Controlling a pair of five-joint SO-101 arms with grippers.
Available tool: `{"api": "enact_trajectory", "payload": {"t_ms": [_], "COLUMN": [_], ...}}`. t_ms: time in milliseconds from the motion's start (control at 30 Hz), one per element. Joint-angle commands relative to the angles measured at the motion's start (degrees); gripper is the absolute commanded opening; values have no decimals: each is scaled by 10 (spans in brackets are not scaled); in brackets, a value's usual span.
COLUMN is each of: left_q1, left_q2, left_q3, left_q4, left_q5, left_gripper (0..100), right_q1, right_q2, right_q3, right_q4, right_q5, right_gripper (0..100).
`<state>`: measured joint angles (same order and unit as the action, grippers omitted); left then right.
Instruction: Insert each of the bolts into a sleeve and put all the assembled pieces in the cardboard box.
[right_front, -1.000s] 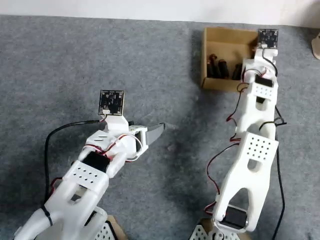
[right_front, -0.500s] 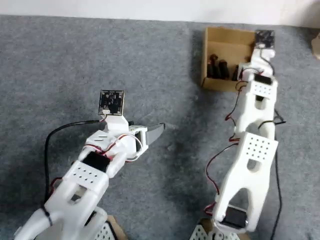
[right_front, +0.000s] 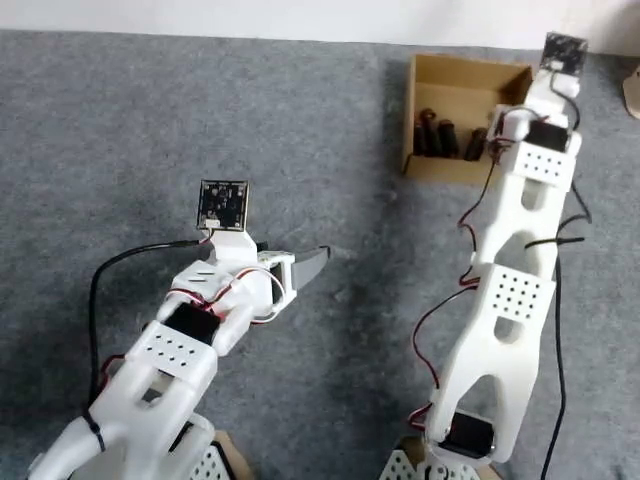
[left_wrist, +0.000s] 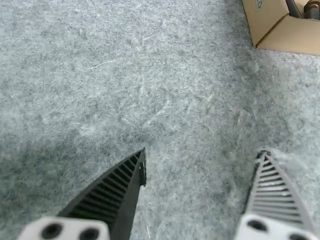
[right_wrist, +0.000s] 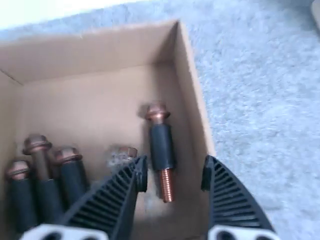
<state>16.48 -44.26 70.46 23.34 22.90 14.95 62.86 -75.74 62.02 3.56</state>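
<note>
My right jaws stand apart, holding nothing; just ahead, between their tips, an assembled piece (right_wrist: 162, 147) lies inside the cardboard box (right_wrist: 192, 95), with more pieces (right_wrist: 45, 175) off to one side. Lifting carelessly, I might catch the box wall and drag it. My left jaws gape over the grey worktop (left_wrist: 150, 75), gripping nothing, the box well beyond

Grey felt table (right_front: 150, 110) w/ 1 cardboard box (right_front: 441, 168) on it, nr far edge.
</note>
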Motion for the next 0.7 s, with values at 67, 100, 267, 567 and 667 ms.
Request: {"api": "enact_trajectory", "payload": {"t_ms": [67,100,267,567,667], "left_q1": [-6,-6,-4,-4,-7], "left_q2": [-4,-4,-4,-5,-6], "left_q3": [-2,-2,-2,-3,-4], "left_q4": [4,4,6,7,7], "left_q5": [4,4,4,5,4], "left_gripper": [325,325,325,310,204], "right_q1": [-6,-6,-15,-62,-61], "right_q2": [-29,-29,-29,-51,-73], "right_q3": [-127,-140,-182,-255,-255], "right_q4": [87,102,204,393,390], "right_q5": [-7,-7,-7,-7,-8], "right_gripper": [166,166,166,166,123]}}
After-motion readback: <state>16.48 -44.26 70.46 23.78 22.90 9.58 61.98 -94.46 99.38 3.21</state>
